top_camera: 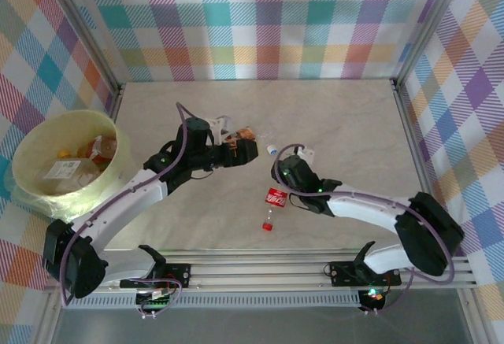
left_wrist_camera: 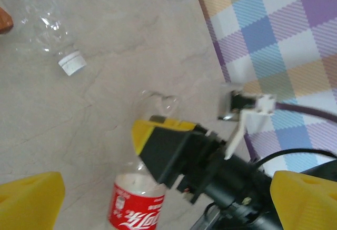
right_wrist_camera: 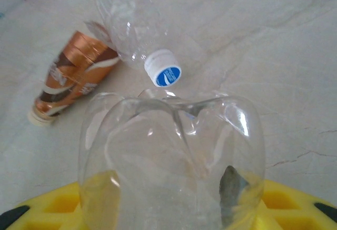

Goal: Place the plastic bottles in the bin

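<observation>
A clear plastic bottle with a red label (top_camera: 276, 198) is held up off the table, red cap toward the arms. My right gripper (top_camera: 283, 177) is shut on its clear base end. In the right wrist view that base (right_wrist_camera: 168, 146) fills the space between the yellow fingers (right_wrist_camera: 97, 190). My left gripper (top_camera: 240, 151) hovers open just left of it, holding nothing; its wrist view looks down on the red label (left_wrist_camera: 134, 209). The pale bin (top_camera: 31, 143) stands at the far left with several bottles inside.
A brown-labelled bottle (right_wrist_camera: 73, 80) and a clear bottle with a white-and-blue cap (right_wrist_camera: 137, 25) lie just beyond the right gripper, near the table's middle (top_camera: 270, 149). Checked walls enclose the table on three sides.
</observation>
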`<move>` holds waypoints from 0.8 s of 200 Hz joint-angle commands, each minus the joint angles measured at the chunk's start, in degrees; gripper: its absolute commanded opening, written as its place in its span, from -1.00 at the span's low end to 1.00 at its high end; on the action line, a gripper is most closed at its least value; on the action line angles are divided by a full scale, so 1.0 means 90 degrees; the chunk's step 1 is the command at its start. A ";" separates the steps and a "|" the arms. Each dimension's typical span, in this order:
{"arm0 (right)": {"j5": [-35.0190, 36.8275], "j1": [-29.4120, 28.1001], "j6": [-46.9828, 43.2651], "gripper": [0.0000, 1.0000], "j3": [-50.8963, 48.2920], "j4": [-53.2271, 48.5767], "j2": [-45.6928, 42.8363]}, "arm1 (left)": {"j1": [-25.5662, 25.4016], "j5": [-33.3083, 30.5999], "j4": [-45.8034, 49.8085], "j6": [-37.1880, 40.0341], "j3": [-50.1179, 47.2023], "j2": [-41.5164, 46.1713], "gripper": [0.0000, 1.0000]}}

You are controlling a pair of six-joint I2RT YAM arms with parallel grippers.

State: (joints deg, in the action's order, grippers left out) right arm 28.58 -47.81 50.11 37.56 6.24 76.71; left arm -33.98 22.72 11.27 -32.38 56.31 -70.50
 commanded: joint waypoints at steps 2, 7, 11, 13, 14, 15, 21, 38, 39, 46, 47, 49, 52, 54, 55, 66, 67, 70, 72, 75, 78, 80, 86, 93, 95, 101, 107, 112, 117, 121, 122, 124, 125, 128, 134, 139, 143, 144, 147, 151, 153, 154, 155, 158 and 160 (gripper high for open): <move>0.0107 0.0020 -0.0009 -0.18 -0.0229 0.0867 -0.0746 | -0.0053 0.0743 -0.0309 0.0791 -0.0156 0.0212 1.00; 0.0037 0.0019 -0.0088 -0.18 -0.0256 0.0981 -0.0897 | -0.0053 0.0882 -0.0248 0.0942 -0.0167 0.0241 1.00; -0.0025 0.0022 -0.0174 -0.18 -0.0256 0.1061 -0.1009 | -0.0052 0.1002 -0.0228 0.1032 -0.0174 0.0266 1.00; -0.0061 0.0020 -0.0215 -0.18 -0.0257 0.1090 -0.1063 | -0.0053 0.1072 -0.0225 0.1077 -0.0188 0.0268 1.00; -0.0080 0.0020 -0.0235 -0.18 -0.0257 0.1097 -0.1087 | -0.0053 0.1110 -0.0226 0.1092 -0.0190 0.0266 1.00; -0.0095 0.0020 -0.0260 -0.18 -0.0248 0.1105 -0.1109 | -0.0053 0.1153 -0.0226 0.1105 -0.0192 0.0266 1.00; -0.0205 0.0019 -0.0367 -0.18 -0.0210 0.1108 -0.1254 | -0.0053 0.1370 -0.0240 0.1190 -0.0214 0.0280 1.00; -0.0455 0.0019 -0.0578 -0.18 -0.0099 0.1135 -0.1587 | -0.0053 0.1937 -0.0390 0.1272 -0.0243 0.0277 1.00; -0.0473 0.0024 -0.0583 -0.17 -0.0100 0.1139 -0.1608 | -0.0053 0.1967 -0.0406 0.1273 -0.0252 0.0276 1.00; -0.0566 0.0020 -0.0634 -0.18 -0.0091 0.1209 -0.1730 | -0.0053 0.2153 -0.0493 0.1271 -0.0255 0.0272 1.00; -0.0577 0.0020 -0.0640 -0.17 -0.0091 0.1224 -0.1748 | -0.0053 0.2182 -0.0506 0.1263 -0.0258 0.0273 1.00; -0.0604 0.0019 -0.0656 -0.18 -0.0091 0.1258 -0.1773 | -0.0053 0.2246 -0.0541 0.1251 -0.0265 0.0267 1.00; -0.0659 0.0016 -0.0677 -0.18 -0.0087 0.1300 -0.1826 | -0.0053 0.2322 -0.0588 0.1246 -0.0270 0.0268 1.00; -0.0688 0.0023 -0.0697 -0.17 -0.0090 0.1333 -0.1859 | -0.0053 0.2374 -0.0632 0.1245 -0.0268 0.0270 1.00; -0.0706 0.0021 -0.0706 -0.18 -0.0086 0.1355 -0.1875 | -0.0053 0.2400 -0.0654 0.1245 -0.0270 0.0273 1.00; -0.0893 0.0020 -0.0786 -0.18 -0.0090 0.1547 -0.2027 | -0.0048 0.2692 -0.0886 0.1198 -0.0272 0.0251 1.00; -0.0911 0.0020 -0.0794 -0.18 -0.0086 0.1564 -0.2033 | -0.0050 0.2715 -0.0893 0.1197 -0.0271 0.0253 1.00; -0.0955 0.0020 -0.0814 -0.18 -0.0082 0.1603 -0.2066 | -0.0053 0.2785 -0.0958 0.1179 -0.0275 0.0248 1.00; -0.0992 0.0019 -0.0824 -0.18 -0.0074 0.1634 -0.2080 | -0.0053 0.2817 -0.0981 0.1172 -0.0267 0.0241 1.00; -0.1040 0.0021 -0.0846 -0.18 -0.0062 0.1684 -0.2100 | -0.0053 0.2866 -0.1020 0.1167 -0.0257 0.0235 1.00; -0.1088 0.0020 -0.0868 -0.18 -0.0059 0.1727 -0.2127 | -0.0053 0.2925 -0.1042 0.1171 -0.0240 0.0226 1.00; -0.1133 0.0022 -0.0880 -0.18 -0.0049 0.1760 -0.2139 | -0.0053 0.2952 -0.1058 0.1177 -0.0234 0.0221 1.00; -0.1225 0.0019 -0.0913 -0.18 -0.0033 0.1873 -0.2172 | -0.0052 0.3028 -0.1057 0.1181 -0.0194 0.0202 1.00; -0.1346 0.0019 -0.0943 -0.18 -0.0007 0.1973 -0.2192 | -0.0053 0.3095 -0.1042 0.1211 -0.0153 0.0172 1.00; -0.1362 0.0019 -0.0946 -0.18 0.0008 0.1973 -0.2194 | -0.0048 0.3107 -0.1031 0.1214 -0.0139 0.0166 1.00; -0.1490 0.0019 -0.0967 -0.18 0.0044 0.2083 -0.2205 | -0.0053 0.3143 -0.1011 0.1235 -0.0100 0.0147 1.00; -0.1601 0.0022 -0.0968 -0.18 0.0083 0.2167 -0.2197 | -0.0053 0.3170 -0.0983 0.1247 -0.0073 0.0119 1.00; -0.1690 0.0020 -0.0967 -0.18 0.0115 0.2244 -0.2188 | -0.0053 0.3190 -0.0968 0.1252 -0.0056 0.0096 1.00; -0.1764 0.0019 -0.0968 -0.18 0.0154 0.2320 -0.2176 | -0.0053 0.3207 -0.0954 0.1241 -0.0036 0.0080 1.00; -0.1816 0.0019 -0.0963 -0.17 0.0183 0.2368 -0.2161 | -0.0053 0.3222 -0.0955 0.1233 -0.0031 0.0066 1.00; -0.1822 0.0019 -0.0961 -0.17 0.0192 0.2380 -0.2154 | -0.0058 0.3225 -0.0957 0.1229 -0.0029 0.0058 1.00; -0.1846 0.0019 -0.0951 -0.18 0.0207 0.2407 -0.2148 | -0.0061 0.3229 -0.0958 0.1218 -0.0020 0.0052 1.00; -0.1851 0.0019 -0.0945 -0.18 0.0214 0.2414 -0.2142 | -0.0062 0.3233 -0.0964 0.1217 -0.0023 0.0051 1.00; -0.1862 0.0019 -0.0927 -0.17 0.0237 0.2439 -0.2127 | -0.0063 0.3244 -0.0971 0.1208 -0.0026 0.0034 1.00; -0.1885 0.0020 -0.0889 -0.17 0.0285 0.2481 -0.2091 | -0.0062 0.3249 -0.1007 0.1173 -0.0023 0.0029 1.00; -0.1886 0.0019 -0.0862 -0.17 0.0329 0.2515 -0.2057 | -0.0063 0.3253 -0.1073 0.1121 -0.0035 0.0027 1.00; -0.1884 0.0019 -0.0843 -0.16 0.0361 0.2548 -0.2028 | -0.0061 0.3257 -0.1150 0.1077 -0.0058 0.0026 1.00; -0.1885 0.0019 -0.0842 -0.17 0.0369 0.2563 -0.2018 | -0.0062 0.3257 -0.1176 0.1068 -0.0067 0.0028 1.00; -0.1878 0.0019 -0.0813 -0.16 0.0393 0.2597 -0.1987 | -0.0063 0.3286 -0.1227 0.1039 -0.0087 0.0022 1.00; -0.1868 0.0019 -0.0790 -0.16 0.0423 0.2634 -0.1951 | -0.0071 0.3311 -0.1303 0.1012 -0.0108 0.0021 1.00; -0.1867 0.0019 -0.0772 -0.16 0.0430 0.2663 -0.1931 | -0.0072 0.3327 -0.1323 0.0996 -0.0113 0.0026 1.00; -0.1862 0.0019 -0.0767 -0.16 0.0433 0.2669 -0.1921 | -0.0072 0.3331 -0.1346 0.0988 -0.0114 0.0023 1.00; -0.1859 0.0019 -0.0755 -0.16 0.0444 0.2682 -0.1912 | -0.0072 0.3333 -0.1363 0.0985 -0.0119 0.0022 1.00; -0.1850 0.0019 -0.0726 -0.16 0.0459 0.2718 -0.1869 | -0.0072 0.3347 -0.1390 0.0981 -0.0131 0.0014 1.00; -0.1848 0.0019 -0.0705 -0.16 0.0478 0.2743 -0.1852 | -0.0072 0.3348 -0.1401 0.0981 -0.0126 0.0017 0.99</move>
State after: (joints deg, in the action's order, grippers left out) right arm 13.61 -47.70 42.81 38.65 24.64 58.43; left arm -34.02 49.98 3.51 -22.90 54.59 -70.13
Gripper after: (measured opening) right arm 0.465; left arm 0.998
